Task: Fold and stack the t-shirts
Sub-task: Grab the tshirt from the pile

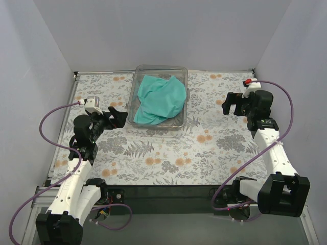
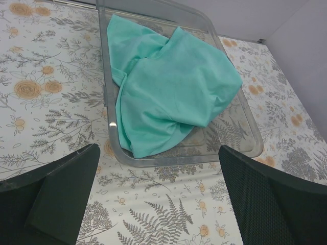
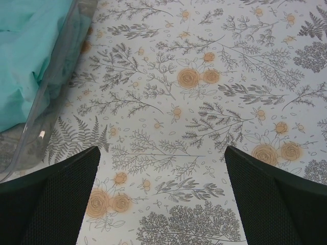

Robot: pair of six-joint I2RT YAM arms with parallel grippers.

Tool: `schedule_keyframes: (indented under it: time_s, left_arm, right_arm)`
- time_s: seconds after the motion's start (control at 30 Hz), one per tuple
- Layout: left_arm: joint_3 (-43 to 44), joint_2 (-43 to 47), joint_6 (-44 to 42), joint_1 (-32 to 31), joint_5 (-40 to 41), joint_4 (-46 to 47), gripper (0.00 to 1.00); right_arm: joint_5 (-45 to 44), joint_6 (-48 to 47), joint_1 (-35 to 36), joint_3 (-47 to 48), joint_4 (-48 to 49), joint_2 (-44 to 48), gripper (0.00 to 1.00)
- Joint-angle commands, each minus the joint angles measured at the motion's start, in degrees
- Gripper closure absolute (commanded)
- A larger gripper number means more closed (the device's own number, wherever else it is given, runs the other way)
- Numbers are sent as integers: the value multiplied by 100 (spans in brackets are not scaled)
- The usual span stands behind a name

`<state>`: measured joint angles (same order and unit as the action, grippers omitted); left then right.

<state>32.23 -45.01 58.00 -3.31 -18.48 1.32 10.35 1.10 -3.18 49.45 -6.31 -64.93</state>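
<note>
From above: crumpled teal t-shirt (image 1: 161,99) in a clear tray (image 1: 156,126), far middle of the flowered table (image 1: 204,143). Left gripper (image 1: 121,115) just left of the tray, right gripper (image 1: 226,104) well apart on the right.

Left wrist: jaws spread wide, holding nothing, shirt beyond them.

Right wrist: jaws wide too, tray at far left.

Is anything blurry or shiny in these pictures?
Left wrist view: the t-shirt looks sharp, and a small white glint sits on the rim of the clear bin. Right wrist view: a similar glint on the bin's edge. Top view: soft, even light, only faint shadows, nothing blurry.
</note>
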Motion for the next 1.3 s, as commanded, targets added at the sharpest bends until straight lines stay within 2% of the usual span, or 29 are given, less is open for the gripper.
schedule_keyframes:
  time_s: [0.0, 0.03, 0.07, 0.1, 0.13, 0.17, 0.3, 0.6, 0.83, 1.13, 1.23, 1.27]
  left_arm:
    - [29, 19, -69, 15, -33, 44, 5]
    - [29, 10, -52, 23, -33, 35, 5]
    - [29, 2, -60, 15, -33, 52, 5]
    - [29, -25, -52, 15, -59, 52, 5]
    - [29, -34, -52, 15, -68, 52, 5]
    - [38, -51, -52, 23, -68, 52, 5]
    - [29, -78, -69, 23, -42, 35, 5]
    - [29, -122, -140, 15, 73, -62, 5]
    - [82, -244, -201, 23, 134, -106, 5]
    - [117, -306, -166, 15, 38, -88, 5]
    - [126, -297, -166, 15, 29, -80, 5]
    - [117, -306, -166, 23, 29, -80, 5]
  right_arm:
    - [510, -275, 28, 328, 270, -64, 1]
    - [816, -504, 37, 372, 279, -116, 2]
    - [1751, -863, 80, 503, 166, -282, 2]
    - [2247, -1214, 229, 635, -1, -388, 2]
    - [2591, -1914, 308, 819, -272, -511, 2]
    - [2725, -2077, 596, 1203, -727, -765, 2]
    - [2727, -2808, 1642, 2004, -1355, -1390, 2]
    - [1489, -2405, 3155, 4571, -2076, -3771, 4]
    - [207, -2378, 3657, 6302, -2480, -5475, 10]
    - [-1191, -2413, 3886, 6709, -2525, -6470, 14]
    - [-1342, -2448, 3895, 6736, -2525, -6611, 24]
    - [-1343, -2457, 3895, 6744, -2525, -6655, 31]
